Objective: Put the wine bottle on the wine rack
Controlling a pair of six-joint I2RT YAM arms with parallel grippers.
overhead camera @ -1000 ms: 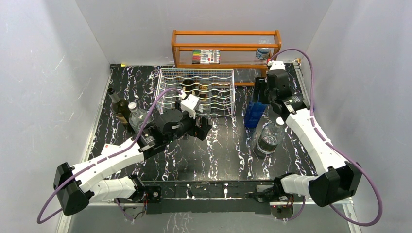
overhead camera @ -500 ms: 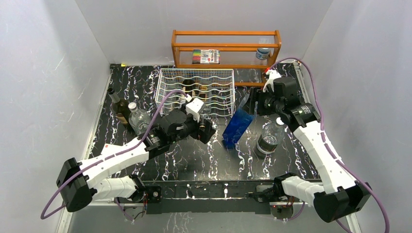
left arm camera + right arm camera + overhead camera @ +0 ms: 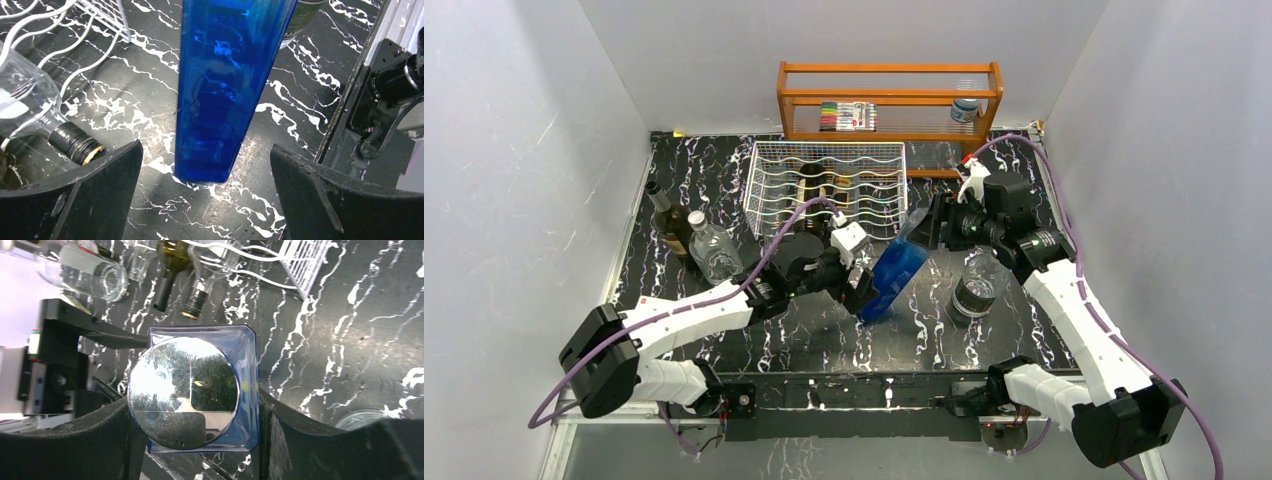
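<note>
Black stone with white veins covered the table (image 3: 704, 170), and grey walls closed it in on three sides. Over this surface the right pincer (image 3: 195, 410) pinched the blue bottle (image 3: 892, 268) at its upper end. From the right wrist view I saw the silver cap (image 3: 182, 400) and the square blue shoulders sitting between the two black fingers, which pressed on both sides.

The bottle was leaning. Its top was in the right pincer, and its base went down toward the left pincer (image 3: 864, 285). That pincer stood spread wide, with one finger on each side of the base and a gap on both sides, so it did not touch the glass. I could not tell if the base touched the table.

Just behind the left pincer, toward the far wall, stood the white wine rack (image 3: 827, 185). Some bottles were already lying in its cradles, and the neck of a clear one with a dark cap (image 3: 75, 142) came out near the pincer's left finger. The blue bottle was in front of the rack and not in it.

Behind the rack an orange wooden shelf (image 3: 889, 95) was against the wall. Well to the left of the left pincer stood a dark bottle (image 3: 669, 225) and a clear bottle (image 3: 712, 250). Below the right pincer, beside its arm, stood another clear bottle with a dark label (image 3: 974, 285).
</note>
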